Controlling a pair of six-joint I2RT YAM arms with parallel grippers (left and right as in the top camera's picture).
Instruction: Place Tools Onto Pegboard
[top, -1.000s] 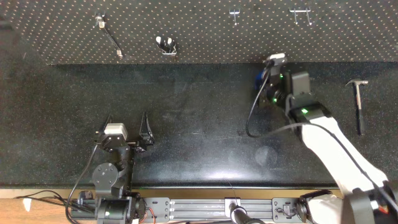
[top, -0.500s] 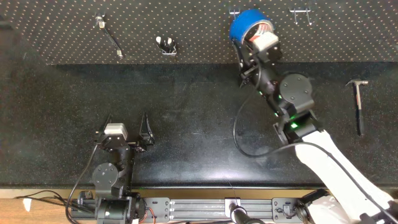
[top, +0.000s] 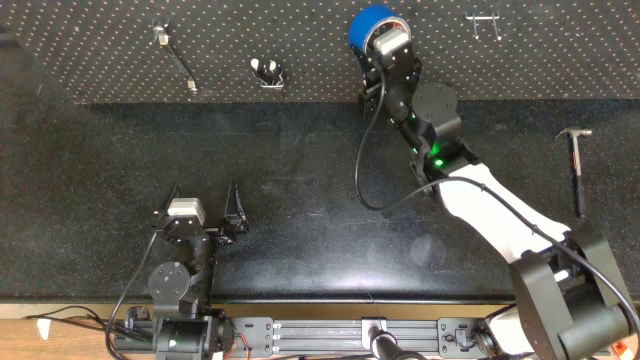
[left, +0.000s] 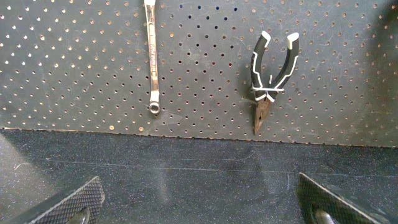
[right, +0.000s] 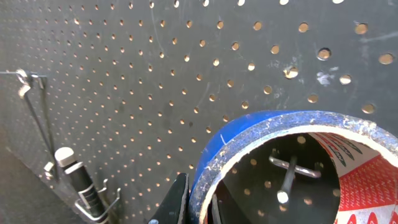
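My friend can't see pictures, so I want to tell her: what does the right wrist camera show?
The right gripper holds a blue tape roll by its wall, in front of the black pegboard. A metal hook on the board shows through the roll's hole.

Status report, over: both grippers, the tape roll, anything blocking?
Left gripper open, above table. Right gripper shut on blue tape roll at pegboard; hook shows through its hole. Nothing blocking hook.
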